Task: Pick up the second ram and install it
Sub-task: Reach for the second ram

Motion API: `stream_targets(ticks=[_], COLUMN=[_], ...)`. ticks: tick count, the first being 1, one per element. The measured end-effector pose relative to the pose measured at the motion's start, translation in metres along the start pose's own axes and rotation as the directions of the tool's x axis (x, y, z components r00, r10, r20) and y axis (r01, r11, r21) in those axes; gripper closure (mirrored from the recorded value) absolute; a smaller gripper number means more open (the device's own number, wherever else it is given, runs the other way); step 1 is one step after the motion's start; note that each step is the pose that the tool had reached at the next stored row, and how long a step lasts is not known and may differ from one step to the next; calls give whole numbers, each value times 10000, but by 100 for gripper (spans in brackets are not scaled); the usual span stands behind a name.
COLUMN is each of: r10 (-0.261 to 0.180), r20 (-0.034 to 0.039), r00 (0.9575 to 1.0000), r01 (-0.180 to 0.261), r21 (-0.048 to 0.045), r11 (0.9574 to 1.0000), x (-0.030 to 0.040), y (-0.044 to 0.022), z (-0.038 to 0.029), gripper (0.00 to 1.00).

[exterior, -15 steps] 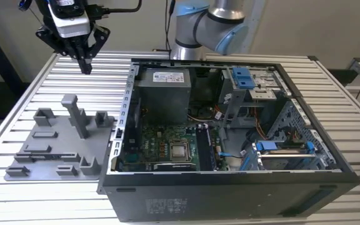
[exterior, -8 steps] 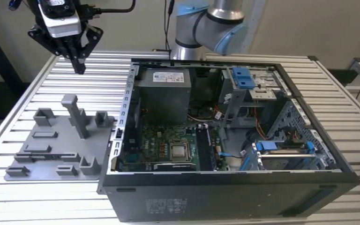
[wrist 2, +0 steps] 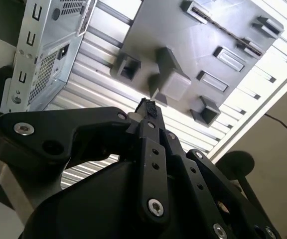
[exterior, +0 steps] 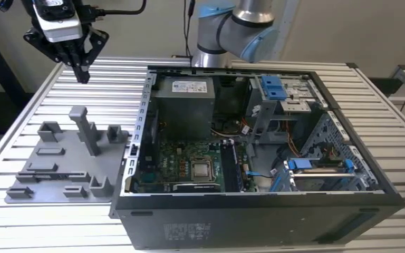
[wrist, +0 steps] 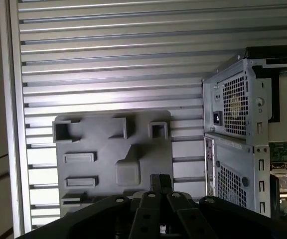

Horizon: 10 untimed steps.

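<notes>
The fingers (exterior: pixel 82 66) were pressed together, with nothing pinched between them. The gripper (exterior: pixel 84 79) was held high above the grey fixture (exterior: pixel 69 163) on the table (exterior: pixel 118 89). The fixture's tall post (wrist 2: pixel 171 79) was seen just past the fingertips in the second wrist view. The ram's place could not be told. The slots (exterior: pixel 232 166) in the open case (exterior: pixel 259 221) were too dark to be judged.

One black gripper (exterior: pixel 83 78), one flat grey plastic fixture plate (exterior: pixel 72 158), one open black metal computer case (exterior: pixel 259 221), one silver box-shaped power supply (exterior: pixel 181 110) and two blue plastic brackets (exterior: pixel 273 87) are counted.
</notes>
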<state>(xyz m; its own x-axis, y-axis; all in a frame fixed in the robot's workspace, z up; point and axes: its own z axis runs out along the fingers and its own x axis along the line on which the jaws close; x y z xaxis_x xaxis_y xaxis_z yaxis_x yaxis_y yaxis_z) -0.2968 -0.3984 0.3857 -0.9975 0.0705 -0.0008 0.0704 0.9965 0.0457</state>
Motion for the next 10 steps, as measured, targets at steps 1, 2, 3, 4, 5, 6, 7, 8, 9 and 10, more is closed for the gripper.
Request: stream_targets(ticks=[1,2,3,4,5,6,7,8,9,10], r10=[0,0,0,0,0,0,0,0,-1,-3], r20=[-8,-15,-21,-26,-29,-31,-33,-34,-34,-34], r00=[10000,10000,10000,10000,10000,10000,10000,10000,10000,10000], r01=[0,0,0,0,0,0,0,0,1,3], r21=[0,1,1,2,2,2,2,2,2,2], r11=[10000,10000,10000,10000,10000,10000,10000,10000,10000,10000], x=[19,38,58,82,110,142,176,215,257,300], y=[-1,-3,-4,-6,-8,-10,-12,-15,-18,-21], z=[0,0,1,1,1,1,1,2,3,5], gripper=[89,89,89,89,89,89,89,89,89,89])
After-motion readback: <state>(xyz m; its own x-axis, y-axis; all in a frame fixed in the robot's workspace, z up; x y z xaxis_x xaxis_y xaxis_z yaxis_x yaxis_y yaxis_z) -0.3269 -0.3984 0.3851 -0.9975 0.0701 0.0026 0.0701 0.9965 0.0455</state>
